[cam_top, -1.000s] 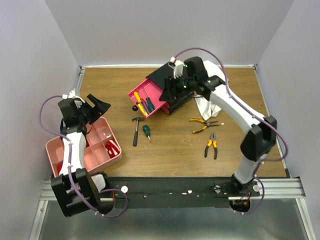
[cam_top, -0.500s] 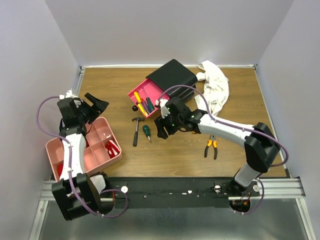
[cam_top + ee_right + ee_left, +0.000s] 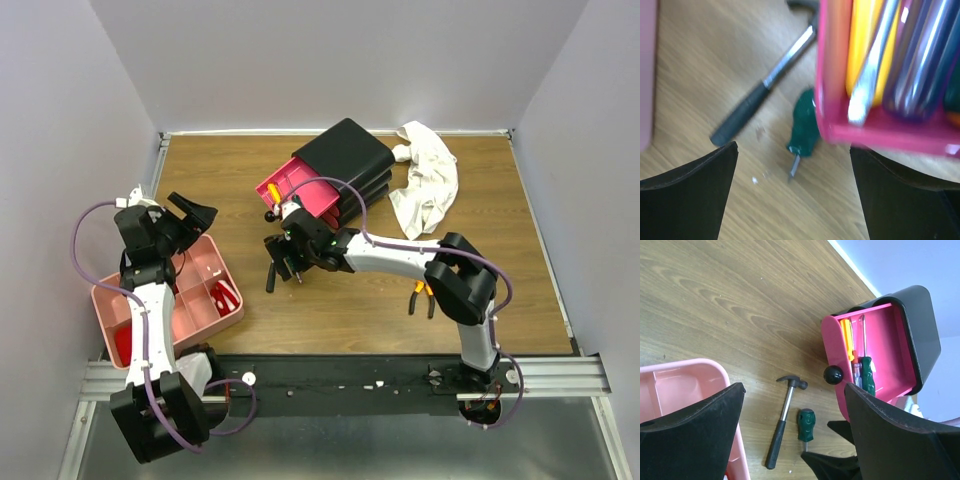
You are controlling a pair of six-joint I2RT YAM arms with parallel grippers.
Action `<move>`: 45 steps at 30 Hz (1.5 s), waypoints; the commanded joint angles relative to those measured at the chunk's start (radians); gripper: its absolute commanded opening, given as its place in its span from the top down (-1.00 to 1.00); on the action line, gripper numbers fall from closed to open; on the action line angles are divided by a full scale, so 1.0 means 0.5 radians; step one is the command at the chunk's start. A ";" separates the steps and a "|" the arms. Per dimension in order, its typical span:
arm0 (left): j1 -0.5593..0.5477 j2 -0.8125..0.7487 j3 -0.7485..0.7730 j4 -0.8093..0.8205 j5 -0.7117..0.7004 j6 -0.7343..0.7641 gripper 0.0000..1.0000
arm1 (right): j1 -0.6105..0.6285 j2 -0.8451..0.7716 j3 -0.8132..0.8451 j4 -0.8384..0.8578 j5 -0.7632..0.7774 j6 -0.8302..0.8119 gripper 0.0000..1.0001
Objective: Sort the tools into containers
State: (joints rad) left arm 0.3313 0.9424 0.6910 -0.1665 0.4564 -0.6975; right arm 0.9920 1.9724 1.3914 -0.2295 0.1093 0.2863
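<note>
A stubby green screwdriver (image 3: pixel 804 127) lies on the wood beside the black-handled hammer (image 3: pixel 782 425), just in front of the open magenta drawer (image 3: pixel 875 357) of the black box (image 3: pixel 345 155). Yellow, purple and green screwdrivers (image 3: pixel 860 357) lie in that drawer. My right gripper (image 3: pixel 793 148) hangs open low over the green screwdriver (image 3: pixel 806 424), touching nothing; from above it (image 3: pixel 285 258) hides that tool. My left gripper (image 3: pixel 795 387) is open and empty above the far corner of the pale-pink tray (image 3: pixel 205 258). Orange-handled pliers (image 3: pixel 424 294) lie at the right, partly behind the right arm.
A white cloth (image 3: pixel 428 178) lies crumpled right of the black box. The drawer's black knob (image 3: pixel 833 374) sticks out toward the hammer. Red items (image 3: pixel 228 297) sit in the tray's compartments. Walls close the table on three sides.
The right arm has swung from above the black box down and left to the green screwdriver by the hammer, and its jaws have opened wider. The left arm has barely moved.
</note>
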 commanded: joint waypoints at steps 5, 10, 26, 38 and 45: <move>-0.006 -0.047 -0.041 0.026 -0.051 -0.053 -0.82 | 0.029 0.163 0.132 -0.056 0.367 0.292 -0.80; 0.000 -0.044 -0.044 0.048 -0.066 -0.047 -0.83 | 0.041 0.200 0.095 -0.063 0.364 0.317 -0.72; 0.049 -0.151 -0.146 0.048 -0.048 -0.071 -0.82 | 0.160 0.240 -0.015 -0.007 0.450 0.247 -0.26; 0.049 -0.090 -0.152 0.134 -0.063 -0.139 -0.83 | 0.112 -0.416 -0.359 -0.123 -0.205 -0.802 0.99; 0.016 0.081 -0.124 0.054 -0.057 -0.167 -0.82 | -0.088 -0.837 -0.173 -0.532 -0.916 -1.239 0.99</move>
State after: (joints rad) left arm 0.3511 0.9379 0.6094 -0.1211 0.4370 -0.7673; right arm 1.0134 1.6501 1.2114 -0.3618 -0.1226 -0.1558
